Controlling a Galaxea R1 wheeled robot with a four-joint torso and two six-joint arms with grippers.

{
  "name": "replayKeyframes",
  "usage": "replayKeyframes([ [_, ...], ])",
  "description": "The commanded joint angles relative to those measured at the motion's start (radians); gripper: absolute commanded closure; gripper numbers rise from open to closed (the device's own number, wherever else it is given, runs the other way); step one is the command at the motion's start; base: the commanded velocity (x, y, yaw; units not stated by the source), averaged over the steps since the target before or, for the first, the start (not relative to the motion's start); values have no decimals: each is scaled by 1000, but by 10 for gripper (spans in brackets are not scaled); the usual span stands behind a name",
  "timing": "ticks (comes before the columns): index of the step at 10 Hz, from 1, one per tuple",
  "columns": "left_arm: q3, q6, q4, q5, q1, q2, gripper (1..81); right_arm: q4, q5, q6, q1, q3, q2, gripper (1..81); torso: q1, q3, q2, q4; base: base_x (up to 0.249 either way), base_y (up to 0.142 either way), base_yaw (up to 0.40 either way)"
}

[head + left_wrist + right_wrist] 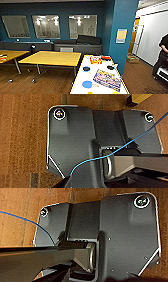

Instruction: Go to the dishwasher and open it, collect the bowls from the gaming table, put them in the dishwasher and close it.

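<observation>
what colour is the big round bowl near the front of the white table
Blue. The bowl sits on the white table, and it shows best in the head view.

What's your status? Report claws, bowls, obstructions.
Claw states: cannot tell. White gaming table dead ahead, blue bowl and black bowl on it. Colourful printed sheet beside them.

Ahead of you a deep teal wall (60, 8) carries three framed interior windows (46, 26) reflecting ceiling lights. A long grey sofa (77, 47) lines it. Nearer, on your left, yellow wood-topped tables (53, 58) stand on brown wood flooring (37, 83).
</observation>
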Motion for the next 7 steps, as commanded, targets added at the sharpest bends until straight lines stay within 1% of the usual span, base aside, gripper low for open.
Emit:
replayKeyframes([
  [1,0,5,-1,45,-58,-4,10,-3,-47,-3,57,4,-2,10,0,0,0,0,137,0,0],
  [2,0,5,-2,47,-58,-4,10,-2,-47,-3,59,3,-2,10,0,0,0,0,136,0,0],
  [4,2,3,-7,45,-57,-6,10,1,-42,-1,56,21,-14,10,1,0,0,0,0,0,0],
  [5,3,2,-7,45,-54,-4,10,1,-41,3,54,57,-38,10,2,0,1,0,0,0,0],
  [6,3,0,-7,45,-53,-4,10,3,-39,8,47,119,-77,10,1,0,1,0,0,0,0],
  [7,3,-3,-7,38,-53,-9,10,3,-26,10,43,223,-142,10,0,0,1,0,0,0,0],
])
